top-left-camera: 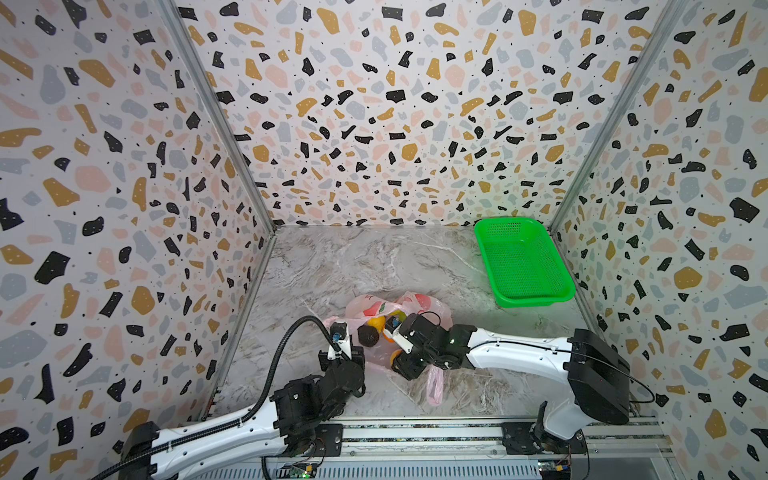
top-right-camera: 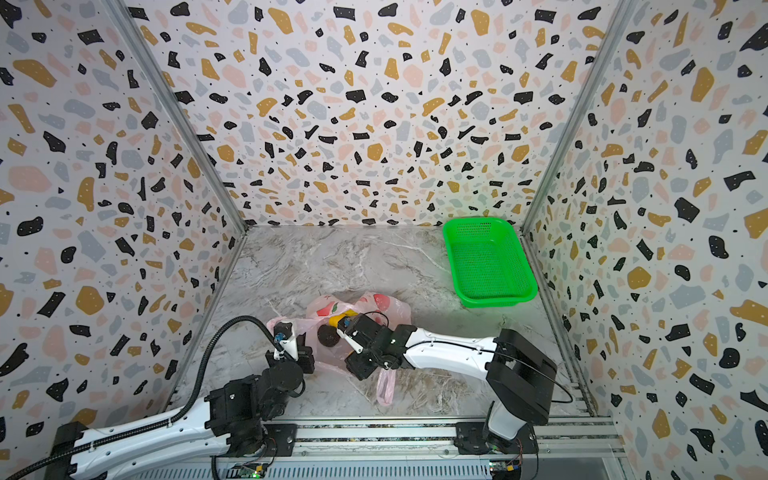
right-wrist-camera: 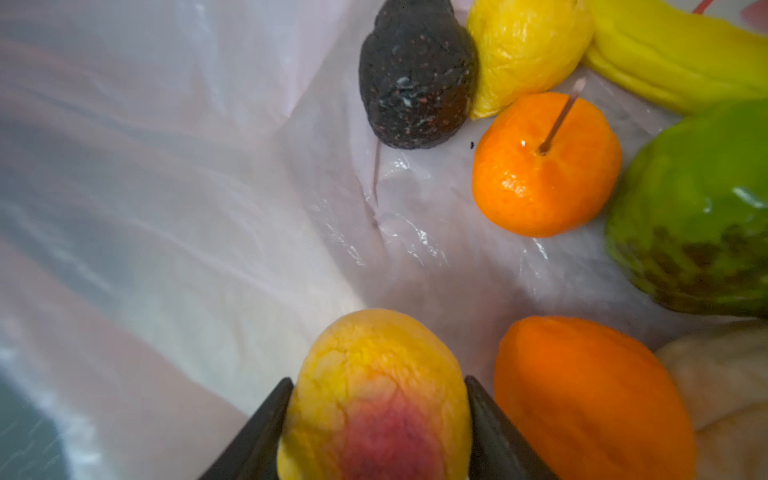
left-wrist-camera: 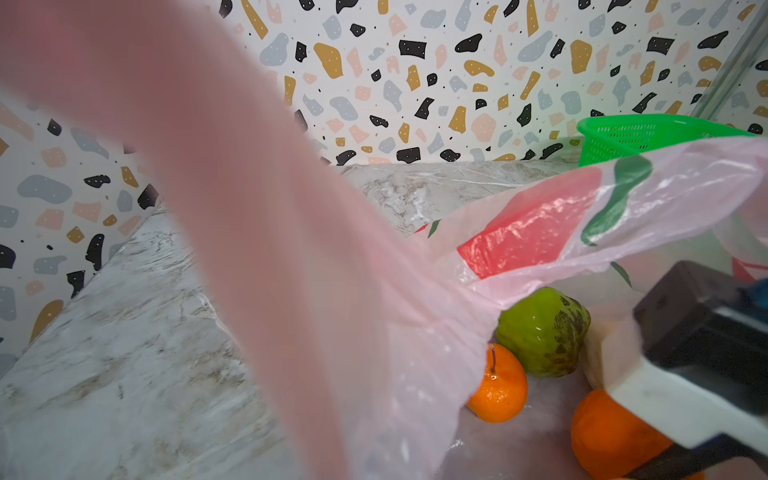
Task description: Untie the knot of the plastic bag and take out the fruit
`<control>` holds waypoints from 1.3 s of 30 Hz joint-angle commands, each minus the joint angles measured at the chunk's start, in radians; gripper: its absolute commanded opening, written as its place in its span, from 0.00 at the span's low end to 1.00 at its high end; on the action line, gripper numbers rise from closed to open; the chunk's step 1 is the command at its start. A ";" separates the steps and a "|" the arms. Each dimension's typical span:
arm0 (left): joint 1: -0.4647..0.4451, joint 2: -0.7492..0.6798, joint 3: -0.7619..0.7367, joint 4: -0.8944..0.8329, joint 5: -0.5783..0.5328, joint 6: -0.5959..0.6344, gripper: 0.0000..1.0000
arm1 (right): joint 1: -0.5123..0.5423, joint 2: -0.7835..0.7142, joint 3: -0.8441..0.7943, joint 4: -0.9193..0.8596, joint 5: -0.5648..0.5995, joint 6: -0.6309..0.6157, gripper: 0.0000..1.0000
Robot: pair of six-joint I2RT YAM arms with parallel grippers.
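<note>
The right pincer [right-wrist-camera: 377, 384], inside the open pink plastic bag [top-left-camera: 374, 307], pinches a yellow-red peach [right-wrist-camera: 370, 353]; the left pincer [top-left-camera: 340, 332], pressed together, grips the bag's left edge.

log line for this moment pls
stage: fruit removal | left gripper: shut on plastic bag | right gripper: shut on peach inside bag | green basket: empty

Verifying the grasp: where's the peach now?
Right wrist view: the peach sits between the fingers of the right gripper, inside the plastic bag, beside an orange tangerine.
</note>
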 commanded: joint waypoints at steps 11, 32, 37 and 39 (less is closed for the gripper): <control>-0.005 0.011 -0.005 0.036 0.013 0.010 0.00 | 0.002 -0.221 0.085 -0.015 0.006 -0.038 0.62; -0.005 0.014 0.011 0.050 0.014 0.038 0.00 | -0.279 -0.406 0.231 -0.109 0.051 -0.055 0.62; -0.005 0.016 0.013 0.040 0.013 0.036 0.00 | -0.537 -0.413 0.205 -0.132 -0.017 -0.084 0.63; -0.005 0.014 0.015 0.031 0.010 0.029 0.00 | -0.644 -0.402 0.187 -0.124 -0.038 -0.096 0.63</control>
